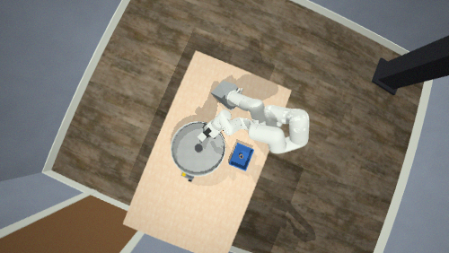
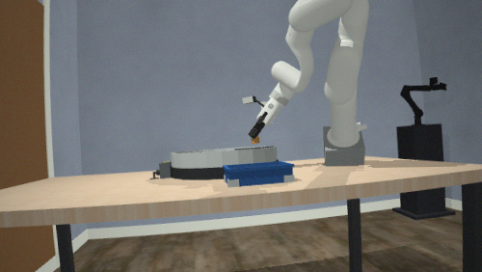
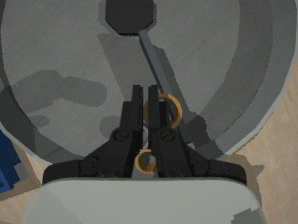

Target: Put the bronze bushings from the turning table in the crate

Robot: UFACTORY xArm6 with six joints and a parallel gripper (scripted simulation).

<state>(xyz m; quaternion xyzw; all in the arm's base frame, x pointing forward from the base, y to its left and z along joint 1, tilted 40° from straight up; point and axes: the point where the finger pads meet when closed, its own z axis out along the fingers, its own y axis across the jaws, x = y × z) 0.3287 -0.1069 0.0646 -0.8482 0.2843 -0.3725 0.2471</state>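
My gripper point(image 3: 145, 99) is shut on the wall of a bronze bushing point(image 3: 164, 111), with one finger inside the ring. It holds the bushing a little above the grey turning table point(image 3: 133, 50), near the table's rim. In the exterior view the bushing point(image 2: 255, 140) shows as an orange speck at my fingertips point(image 2: 254, 135), above the turning table point(image 2: 224, 156). A second bronze ring point(image 3: 145, 161) shows in the gap between the finger bases; I cannot tell where it lies. The blue crate point(image 1: 241, 155) stands beside the turning table point(image 1: 198, 148) with a small ring inside. I see a bit of a steel bushing in the gap between my fingers.
The turning table has a dark hub point(image 3: 131, 10) with a thin bar running out from it. The crate also shows at the wrist view's left edge point(image 3: 5, 163). The arm's base point(image 2: 343, 149) stands at the table's back. A black stand point(image 2: 419, 140) is off the table.
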